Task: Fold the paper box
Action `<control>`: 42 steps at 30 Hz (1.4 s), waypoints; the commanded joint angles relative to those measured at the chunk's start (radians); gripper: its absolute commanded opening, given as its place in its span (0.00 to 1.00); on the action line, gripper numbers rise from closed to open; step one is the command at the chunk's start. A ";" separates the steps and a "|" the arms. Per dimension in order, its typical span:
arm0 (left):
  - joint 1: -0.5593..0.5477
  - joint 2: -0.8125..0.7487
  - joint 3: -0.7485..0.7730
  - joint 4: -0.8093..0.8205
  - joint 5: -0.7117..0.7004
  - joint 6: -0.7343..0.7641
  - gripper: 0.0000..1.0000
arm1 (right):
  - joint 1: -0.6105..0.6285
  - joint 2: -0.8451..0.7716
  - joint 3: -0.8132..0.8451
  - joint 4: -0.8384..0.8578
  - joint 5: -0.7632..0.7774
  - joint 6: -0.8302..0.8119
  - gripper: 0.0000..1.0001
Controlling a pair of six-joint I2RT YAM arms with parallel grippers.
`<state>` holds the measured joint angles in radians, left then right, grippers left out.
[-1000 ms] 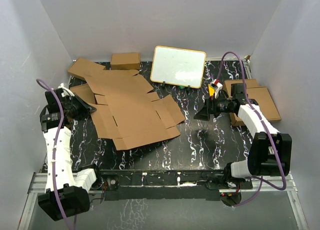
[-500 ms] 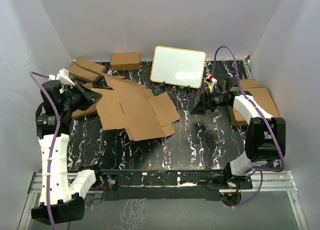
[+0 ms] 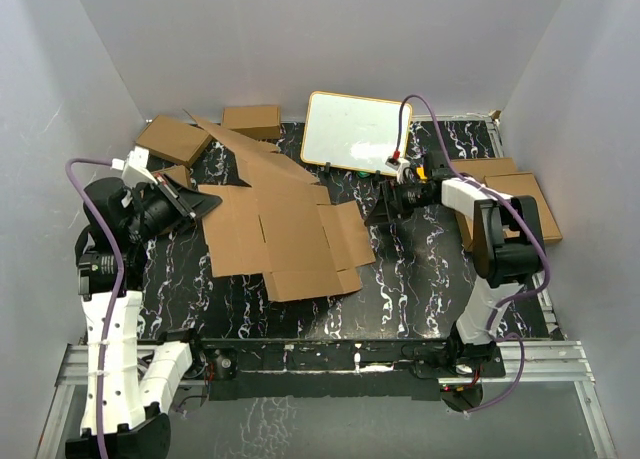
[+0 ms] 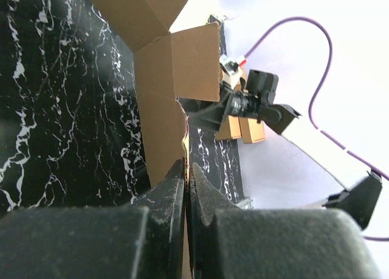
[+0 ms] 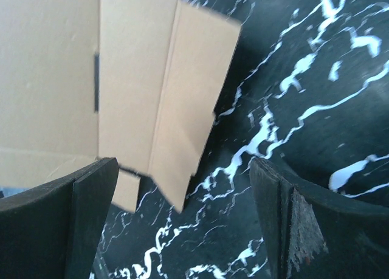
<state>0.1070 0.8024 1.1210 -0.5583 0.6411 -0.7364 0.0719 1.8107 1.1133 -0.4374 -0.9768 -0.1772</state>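
The paper box (image 3: 290, 229) lies opened out on the left half of the tabletop (image 3: 430, 279), reaching from near the left edge to about the middle. Much of it slopes up off the surface toward the left gripper, which holds its left edge high. It is a matte brown die-cut sheet, with scored creases, short slits and notched flaps around broad rectangular panels. The left jaws are clamped shut on the sheet's thin left edge, as the left wrist view shows plainly. The right jaws stand wide open just off the right-hand flap, gripping nothing, and that flap's corner shows between the fingers (image 5: 91, 218). We judge the sheet light and stiff across each panel, yet ready to hinge along its scores. It will likely skate on the smooth black marble-patterned top unless one side is pinned. We would take hold on a panel edge close to a crease, not on a flap tip, which may buckle or tear at a slit. Two small folded boxes (image 3: 250, 121) and a white board (image 3: 355, 131) with a tan frame sit along the far edge.
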 commanded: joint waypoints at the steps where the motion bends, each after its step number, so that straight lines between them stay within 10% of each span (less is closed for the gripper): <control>1: -0.006 -0.032 -0.030 0.051 0.087 -0.018 0.00 | -0.003 0.054 0.081 0.079 0.023 0.029 0.98; 23: -0.011 -0.031 -0.072 0.101 0.139 0.012 0.00 | 0.027 0.226 0.103 0.162 -0.152 0.119 0.84; 28: -0.016 -0.031 -0.082 0.094 0.138 0.021 0.00 | 0.049 0.241 0.112 0.155 -0.195 0.115 0.65; 35: -0.018 -0.050 -0.151 0.099 0.114 0.049 0.00 | 0.046 0.110 0.087 0.118 -0.105 0.039 0.12; 42: -0.024 -0.079 -0.221 0.078 0.078 0.082 0.19 | -0.012 -0.207 -0.016 0.075 0.017 -0.058 0.08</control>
<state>0.0933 0.7559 0.9104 -0.4862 0.7204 -0.6819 0.0982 1.8050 1.1328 -0.3782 -1.0042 -0.1310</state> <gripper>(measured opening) 0.126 0.093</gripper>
